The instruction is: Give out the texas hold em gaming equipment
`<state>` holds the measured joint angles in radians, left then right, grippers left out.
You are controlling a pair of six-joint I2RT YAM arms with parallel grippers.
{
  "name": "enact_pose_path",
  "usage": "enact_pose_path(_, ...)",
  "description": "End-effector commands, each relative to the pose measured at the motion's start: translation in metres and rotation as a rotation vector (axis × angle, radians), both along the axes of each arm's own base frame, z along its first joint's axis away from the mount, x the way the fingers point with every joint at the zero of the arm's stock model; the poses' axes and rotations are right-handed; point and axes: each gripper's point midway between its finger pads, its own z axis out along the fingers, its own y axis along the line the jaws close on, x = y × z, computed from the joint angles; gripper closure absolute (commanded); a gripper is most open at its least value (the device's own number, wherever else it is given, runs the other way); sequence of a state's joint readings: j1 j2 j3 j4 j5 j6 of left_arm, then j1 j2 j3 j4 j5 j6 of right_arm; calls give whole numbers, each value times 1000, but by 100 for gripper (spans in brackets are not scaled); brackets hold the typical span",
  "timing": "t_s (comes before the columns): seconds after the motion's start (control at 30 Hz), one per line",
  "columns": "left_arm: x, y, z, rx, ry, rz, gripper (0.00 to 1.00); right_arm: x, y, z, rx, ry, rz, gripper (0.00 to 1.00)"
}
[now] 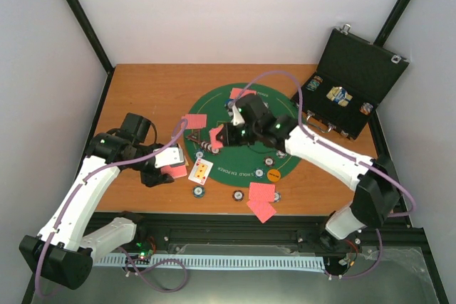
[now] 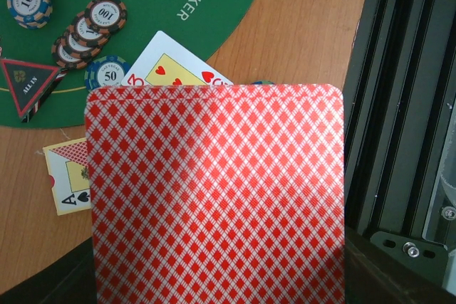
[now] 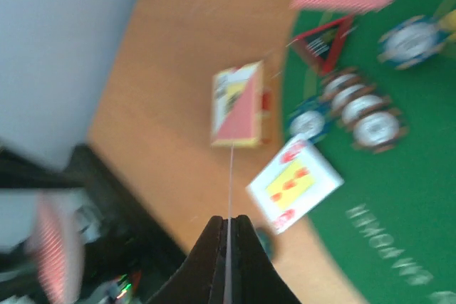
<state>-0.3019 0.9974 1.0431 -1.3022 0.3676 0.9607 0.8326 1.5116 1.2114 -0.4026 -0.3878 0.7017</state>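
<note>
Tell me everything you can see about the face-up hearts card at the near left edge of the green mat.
The face-up hearts card is white, with a yellow panel with red hearts in the middle and red hearts at its corners, and looks like thin card stock. It lies flat and slanted across the edge of the green mat, partly on the wooden table. A blue chip sits close beside one edge. In the left wrist view a red-backed card hides its lower part.
</note>
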Motion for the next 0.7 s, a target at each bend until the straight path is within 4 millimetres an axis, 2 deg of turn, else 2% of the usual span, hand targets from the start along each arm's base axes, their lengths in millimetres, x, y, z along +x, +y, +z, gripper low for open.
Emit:
enact_pose_path(0.0, 6, -6, 12, -37, -38, -4, 48, 49, -73, -44, -474, -118, -97, 97)
enact_pose_path(0.1, 6, -6, 12, -41, -38, -2, 48, 93, -115, -67, -851, -237, -177, 97)
enact_pose_path(0.23, 5, -6, 11, -39, -32, -3, 48, 141, -144, -78, -1263, -390, -207, 97)
enact_pose_path(0.33, 6, -6, 12, -39, -32, -1, 48, 168, -144, -81, -1404, -476, -201, 97)
enact_pose_path(0.47, 6, -7, 12, -42, -33, -3, 48, 191, -132, -91, -1460, -538, -191, 97)
enact_pose_path(0.57, 6, -6, 10, -39, -37, -7, 48, 198, -125, -112, -1481, -529, -152, 97)
enact_pose_path(0.67, 6, -6, 8, -38, -38, -8, 48, 195, -121, -141, -1476, -487, -105, 97)
